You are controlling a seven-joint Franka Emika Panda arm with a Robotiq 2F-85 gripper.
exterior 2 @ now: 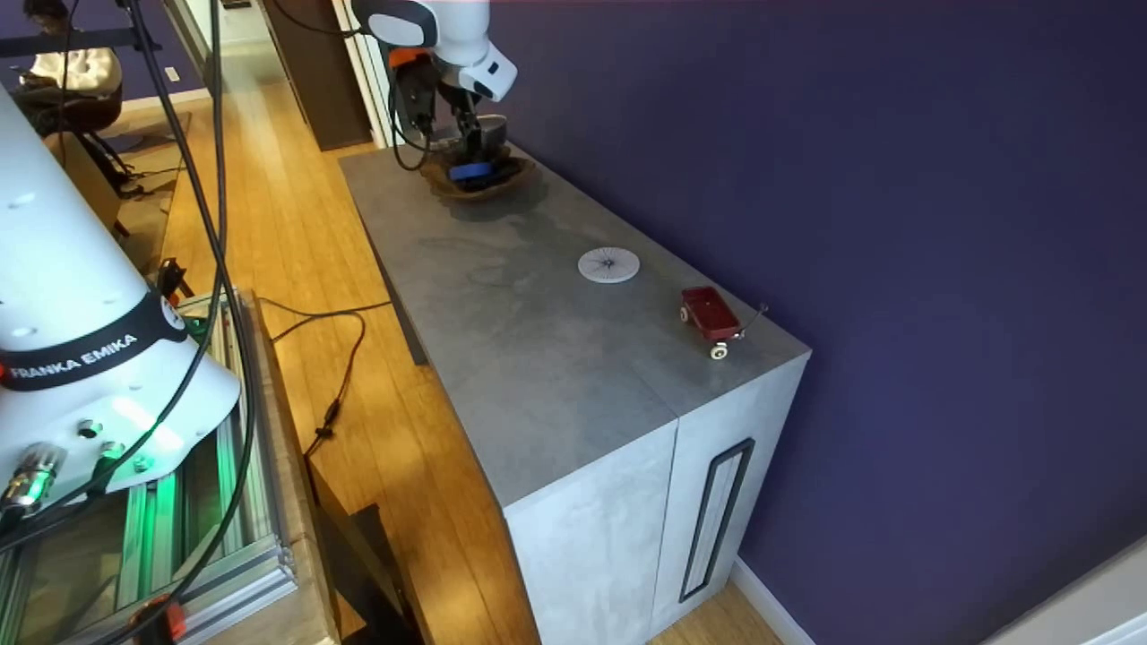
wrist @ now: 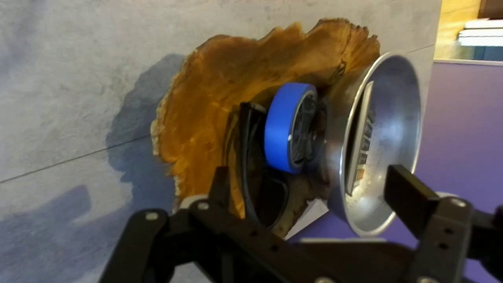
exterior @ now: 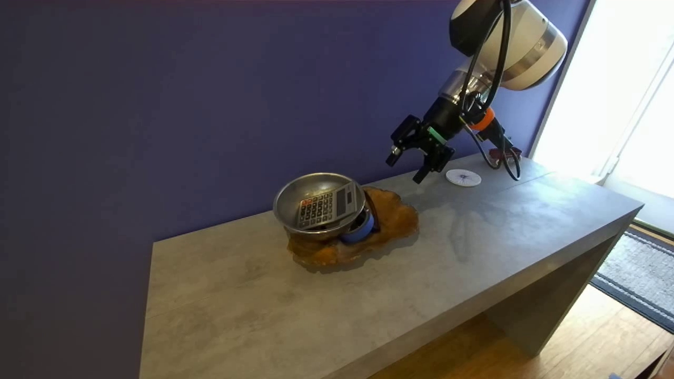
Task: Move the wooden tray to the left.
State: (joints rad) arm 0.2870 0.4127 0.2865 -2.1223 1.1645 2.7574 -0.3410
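– Orange-brown, the wooden tray (wrist: 220, 86) is placed where?
– On the tabletop (exterior: 247, 305), partly beneath the metal bowl (wrist: 395, 133); the gripper (exterior: 405, 168) is spread wide, nothing held. By sudden shoving, the bowl could be tipped.

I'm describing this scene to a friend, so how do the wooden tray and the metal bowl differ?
The wooden tray is orange-brown; the metal bowl is shiny silver. The tray has an irregular, ragged edge, while the bowl has a smooth, round rim. The tray is shallow; the bowl is deeper. Both hold things: the tray a blue round object, the bowl a calculator.
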